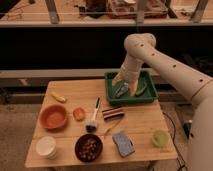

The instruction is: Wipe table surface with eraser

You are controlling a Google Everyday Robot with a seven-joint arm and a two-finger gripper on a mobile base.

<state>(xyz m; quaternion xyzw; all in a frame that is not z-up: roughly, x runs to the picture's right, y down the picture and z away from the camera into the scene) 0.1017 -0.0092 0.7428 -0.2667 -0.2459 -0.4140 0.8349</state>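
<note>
The eraser (113,113), a small dark block with pale pinkish stripes, lies near the middle of the light wooden table surface (145,122). My gripper (125,85) hangs over the green tray (150,95) at the table's back right, well behind the eraser and apart from it. Its two yellowish fingers (116,79) are spread open above a grey object (121,91) that lies in the tray. The gripper holds nothing.
A white-handled black brush (93,118) lies just left of the eraser, and an orange item (79,114) beyond it. An orange bowl (53,116), white cup (46,147), dark bowl (89,147), blue-grey pad (123,143) and green cup (159,138) stand along the left and front.
</note>
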